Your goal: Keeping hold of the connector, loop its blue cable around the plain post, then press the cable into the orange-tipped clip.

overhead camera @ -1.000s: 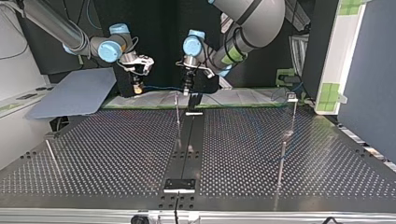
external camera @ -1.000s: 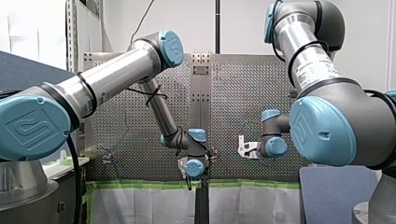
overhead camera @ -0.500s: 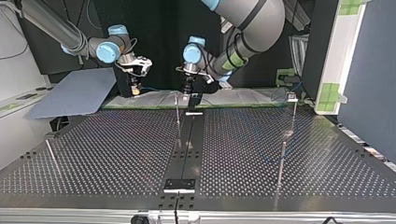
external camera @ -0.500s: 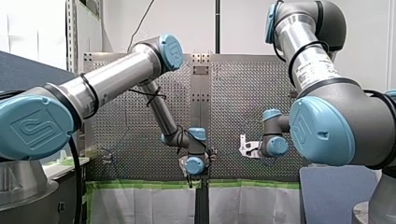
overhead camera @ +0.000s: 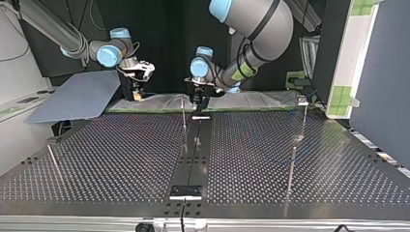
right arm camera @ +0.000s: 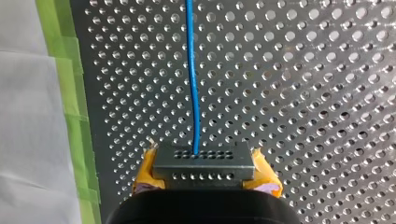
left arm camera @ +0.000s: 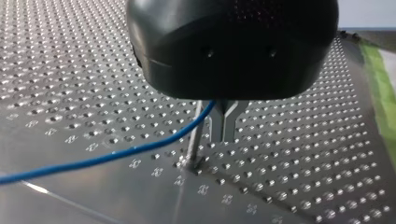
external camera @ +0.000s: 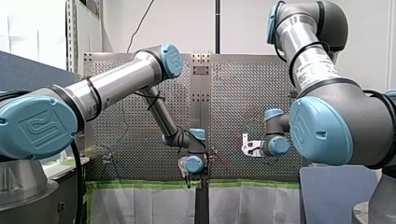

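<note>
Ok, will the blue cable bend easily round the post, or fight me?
It probably bends easily: the cable is thin and sweeps in a smooth curve past the post. It likely has some springiness, since it runs straight out of the connector. The post looks slender, so hard pulls may flex it.

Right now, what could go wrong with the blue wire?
1. The blue cable runs nearly straight out of the connector, which my right gripper holds between yellow pads. A hard pull might tug the connector loose.
2. Beside my left gripper, the cable crosses the thin post high up. It might slip over the top rather than loop around it.
</note>
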Robot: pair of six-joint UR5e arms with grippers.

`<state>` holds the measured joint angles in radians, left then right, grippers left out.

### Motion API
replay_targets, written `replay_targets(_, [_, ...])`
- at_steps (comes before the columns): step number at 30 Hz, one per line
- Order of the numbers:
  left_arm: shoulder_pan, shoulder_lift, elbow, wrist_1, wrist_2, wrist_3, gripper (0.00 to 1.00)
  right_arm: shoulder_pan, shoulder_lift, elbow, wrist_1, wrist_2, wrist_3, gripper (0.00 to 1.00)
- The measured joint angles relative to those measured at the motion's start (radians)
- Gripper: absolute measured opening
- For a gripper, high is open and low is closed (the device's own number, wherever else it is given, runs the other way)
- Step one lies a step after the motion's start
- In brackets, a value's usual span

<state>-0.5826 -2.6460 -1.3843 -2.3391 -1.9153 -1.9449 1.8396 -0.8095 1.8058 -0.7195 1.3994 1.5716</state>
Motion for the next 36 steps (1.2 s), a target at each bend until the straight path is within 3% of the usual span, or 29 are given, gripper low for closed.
replay_targets(13, [0.033,0.001,0.047,-0.052,-0.001,0.0,0.0,-0.032,0.009,-0.066,0.029,-0.004,0.004,0.0])
replay_targets(23, [0.049,0.001,0.048,-0.058,-0.007,0.01,0.0,-0.049,0.058,-0.163,0.098,-0.018,-0.004,0.0])
replay_targets(36, [0.057,0.001,0.048,-0.065,-0.016,0.042,0.0,-0.07,0.075,-0.284,0.161,-0.046,-0.008,0.0])
